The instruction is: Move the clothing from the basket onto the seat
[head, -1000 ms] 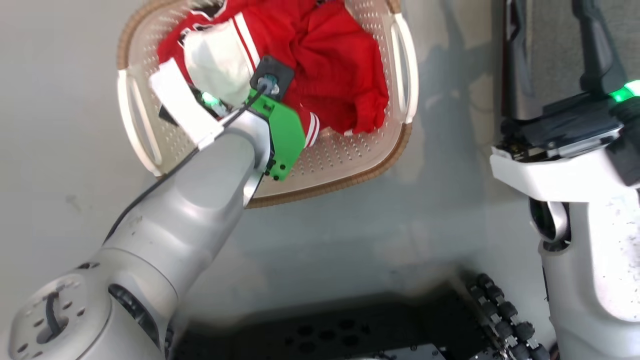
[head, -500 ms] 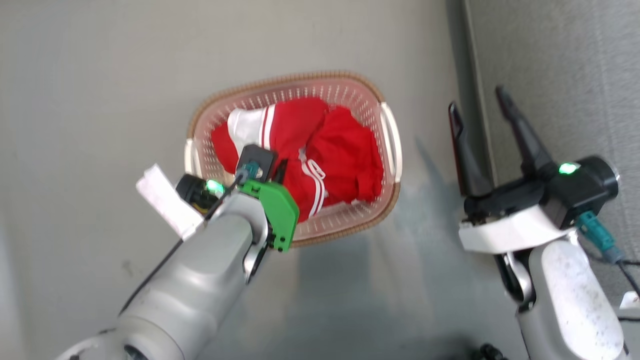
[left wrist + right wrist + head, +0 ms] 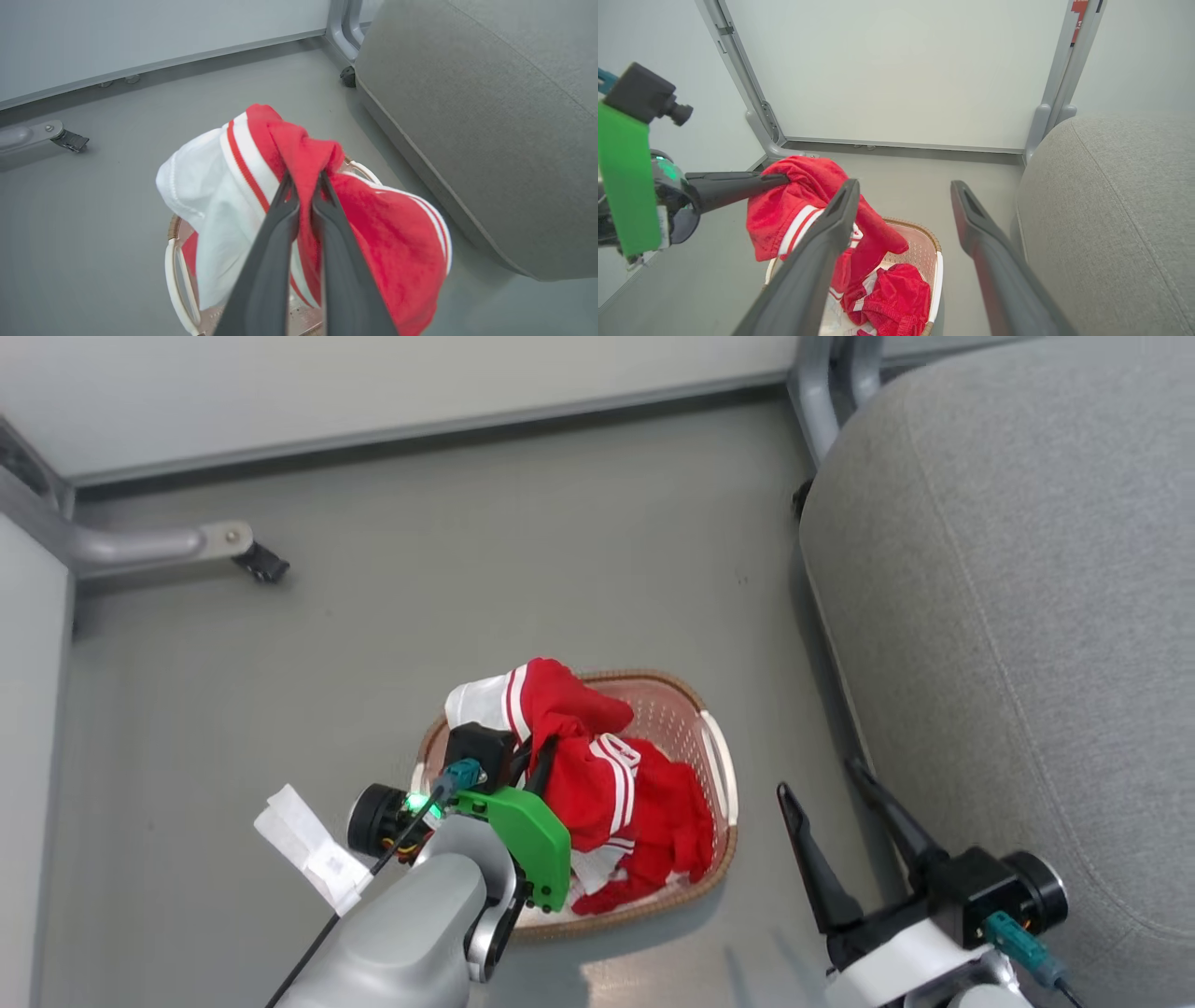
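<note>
The fingers of the left gripper (image 3: 303, 179) are clamped shut on a fold of the clothing (image 3: 383, 224). The red garment with its white panel and stripes now hangs from the fingertips above the basket (image 3: 672, 709), whereas one second earlier the fingers were down inside the basket on the pile; more red fabric lies in the basket below them. The fingers of the right gripper (image 3: 817, 777) stand spread wide and empty, as before, with the basket to their left on the floor (image 3: 373, 663) and the seat (image 3: 1027, 616) just to their right.
</note>
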You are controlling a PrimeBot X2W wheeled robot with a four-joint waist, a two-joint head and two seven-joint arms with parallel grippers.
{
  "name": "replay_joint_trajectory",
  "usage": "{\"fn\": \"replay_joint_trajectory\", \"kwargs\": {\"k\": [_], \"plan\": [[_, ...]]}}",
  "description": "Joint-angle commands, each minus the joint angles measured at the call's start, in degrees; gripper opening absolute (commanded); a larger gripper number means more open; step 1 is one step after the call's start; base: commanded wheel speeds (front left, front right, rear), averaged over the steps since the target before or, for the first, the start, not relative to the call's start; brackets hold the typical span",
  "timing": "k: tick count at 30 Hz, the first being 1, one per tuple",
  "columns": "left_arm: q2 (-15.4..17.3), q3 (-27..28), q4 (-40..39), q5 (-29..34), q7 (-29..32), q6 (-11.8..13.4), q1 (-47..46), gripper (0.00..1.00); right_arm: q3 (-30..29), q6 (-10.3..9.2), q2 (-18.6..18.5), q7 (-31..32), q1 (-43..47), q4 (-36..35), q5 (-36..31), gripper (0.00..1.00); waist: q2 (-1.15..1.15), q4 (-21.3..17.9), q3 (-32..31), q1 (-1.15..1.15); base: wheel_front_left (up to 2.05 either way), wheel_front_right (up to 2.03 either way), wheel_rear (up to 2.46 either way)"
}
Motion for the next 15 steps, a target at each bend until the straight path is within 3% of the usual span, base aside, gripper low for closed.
{"fn": "replay_joint_trajectory", "kwargs": {"k": [1,15], "plan": [[0.9,0.8,-2.3,1.1,-0.3,1.0,2.0,0.00,0.5,-0.02,-0.2,-0.3,1.9,0.5,0.3,1.00,0.00,-0.6,-12.1,0.00,0.00,0.00,0.00],[8.5,3.5,-24.8,4.8,0.9,8.0,7.8,0.00,1.7,-0.02,-0.2,-0.3,5.9,3.2,0.2,1.00,0.00,-1.9,-16.7,0.00,0.00,0.00,0.00]]}}
